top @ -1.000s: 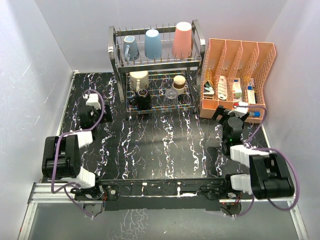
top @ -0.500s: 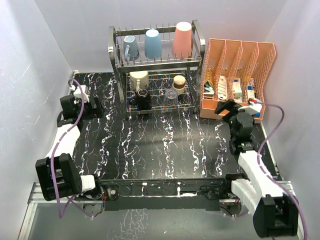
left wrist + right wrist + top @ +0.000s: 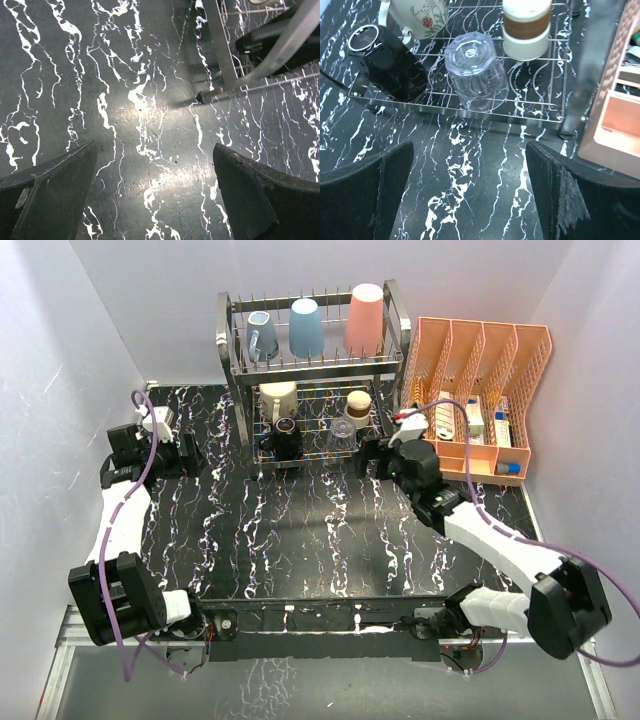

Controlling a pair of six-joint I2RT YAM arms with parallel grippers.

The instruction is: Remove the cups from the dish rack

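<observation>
All seven cups are in the dish rack [image 3: 318, 366]. On its top tier, left to right, are a grey-blue mug [image 3: 261, 336], a light-blue tumbler [image 3: 306, 326] and a salmon-pink tumbler [image 3: 365, 318]. The lower tier has a cream cup [image 3: 277, 397], a dark mug [image 3: 385, 62], a clear glass [image 3: 476, 70] and a brown-banded cup [image 3: 526, 25]. The right gripper [image 3: 470, 190] hangs just in front of the rack's lower tier, facing the glass, fingers spread wide and holding nothing. The left gripper [image 3: 155, 190] sits by the rack's front-left foot over the marbled table [image 3: 300, 530], also gaping and empty.
</observation>
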